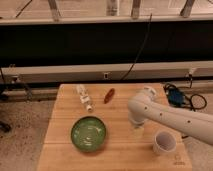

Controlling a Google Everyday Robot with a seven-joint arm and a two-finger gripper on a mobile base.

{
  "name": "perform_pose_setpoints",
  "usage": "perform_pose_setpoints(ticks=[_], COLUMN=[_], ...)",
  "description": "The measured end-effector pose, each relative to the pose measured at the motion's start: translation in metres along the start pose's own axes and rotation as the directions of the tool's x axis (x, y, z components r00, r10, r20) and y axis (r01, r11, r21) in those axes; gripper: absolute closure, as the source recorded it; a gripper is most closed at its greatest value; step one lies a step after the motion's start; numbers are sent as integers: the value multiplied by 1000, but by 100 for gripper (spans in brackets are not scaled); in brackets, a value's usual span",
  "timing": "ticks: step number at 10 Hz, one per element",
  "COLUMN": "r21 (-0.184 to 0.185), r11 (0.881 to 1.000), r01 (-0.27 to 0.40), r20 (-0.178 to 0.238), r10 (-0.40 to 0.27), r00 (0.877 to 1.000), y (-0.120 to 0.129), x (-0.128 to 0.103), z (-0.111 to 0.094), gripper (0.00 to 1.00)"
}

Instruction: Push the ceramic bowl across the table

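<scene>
Camera view: the ceramic bowl point(88, 134) is being carried by the wooden desk point(60, 150) on a speckled floor point(22, 130). The pincer point(136, 131) is being held near the bowl, apart from it; its grip cannot be told.

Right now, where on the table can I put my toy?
Bare table lies between the bowl and the gripper, and left of the white bottle. It is crowded on the right: the gripper hangs beside the cup.

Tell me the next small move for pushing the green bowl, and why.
Probably ease the end effector sideways toward the ceramic bowl: it hangs low over the table between the bowl and the cup, apart from the bowl's rim, so contact must come first.
</scene>
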Motion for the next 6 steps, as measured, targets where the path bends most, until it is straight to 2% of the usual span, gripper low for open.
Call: perform_pose_setpoints(ticks=[6], r21=[-8], r11=[1000], r01=[22], r20=[12], r10=[-21], r00=[1000], y=[3], x=[-3], z=[10], gripper=[20])
